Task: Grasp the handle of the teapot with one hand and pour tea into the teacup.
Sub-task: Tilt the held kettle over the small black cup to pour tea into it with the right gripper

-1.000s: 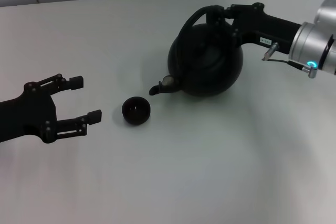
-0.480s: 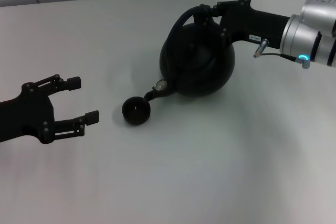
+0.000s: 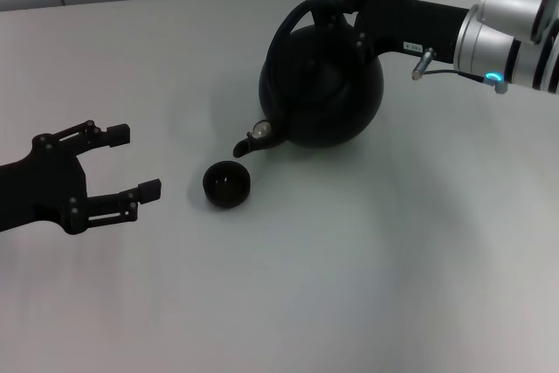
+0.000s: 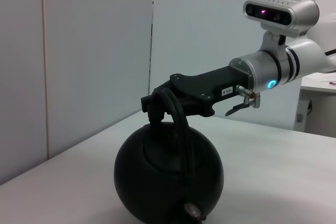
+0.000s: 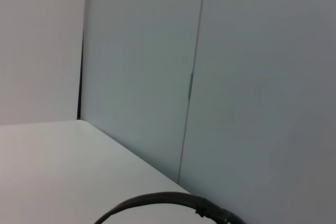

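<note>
- The right gripper is reaching in from the upper right of the head view, its black body stretching leftward from the silver wrist; it is clamping the handle of the teapot at the crown; the left wrist view is showing the same grip from the side, with the forearm running nearly level and the gripper pinching the hoop's top.
- The teapot is sitting in the upper middle of the head view, tipping so that its spout is pointing down and to the left; the spout tip is hanging just above and to the right of the teacup, slightly apart from it; whether the pot's base is touching the white table cannot be told.
- The teacup is standing upright on the table in the middle left of the head view, between the spout and the other arm.
- The left gripper is lying low at the left edge of the head view, its black arm entering from the lower left; its two fingers are spreading wide and pointing right toward the cup, holding nothing and staying apart from it.
- The right wrist view is showing only a thin dark arc of the handle at the lower edge, against pale wall panels.
</note>
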Tool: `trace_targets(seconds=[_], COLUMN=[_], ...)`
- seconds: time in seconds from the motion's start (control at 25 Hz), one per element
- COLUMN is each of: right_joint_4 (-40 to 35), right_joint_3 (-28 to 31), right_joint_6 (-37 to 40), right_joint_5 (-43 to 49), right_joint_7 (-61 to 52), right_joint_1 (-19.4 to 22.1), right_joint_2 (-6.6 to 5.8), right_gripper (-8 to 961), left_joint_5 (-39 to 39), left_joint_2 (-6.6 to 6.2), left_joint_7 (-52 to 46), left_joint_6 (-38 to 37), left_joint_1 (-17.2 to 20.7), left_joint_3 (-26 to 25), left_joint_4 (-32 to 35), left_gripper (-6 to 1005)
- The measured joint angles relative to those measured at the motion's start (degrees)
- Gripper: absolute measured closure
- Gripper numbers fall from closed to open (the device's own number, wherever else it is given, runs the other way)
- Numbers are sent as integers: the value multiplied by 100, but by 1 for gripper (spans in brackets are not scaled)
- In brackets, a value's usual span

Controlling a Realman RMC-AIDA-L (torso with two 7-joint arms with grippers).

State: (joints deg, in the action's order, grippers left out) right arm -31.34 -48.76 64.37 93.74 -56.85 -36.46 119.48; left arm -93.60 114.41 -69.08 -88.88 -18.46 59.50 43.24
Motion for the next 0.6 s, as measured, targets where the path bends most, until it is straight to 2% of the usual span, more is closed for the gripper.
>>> trace_targets(seconds=[0.6], right_joint_4=[-321], right_joint_3=[-414], right_joint_6=[-190], right_joint_5=[18], right_joint_7=[-66], right_joint_1=[-123], right_joint_2=[-9], right_gripper=[815], left_joint_5=[-6], left_joint_2=[11], left_joint_7=[0], left_joint_6=[188], left_joint_1=[-59], left_joint_3=[0], left_joint_4=[4], left_gripper=[129])
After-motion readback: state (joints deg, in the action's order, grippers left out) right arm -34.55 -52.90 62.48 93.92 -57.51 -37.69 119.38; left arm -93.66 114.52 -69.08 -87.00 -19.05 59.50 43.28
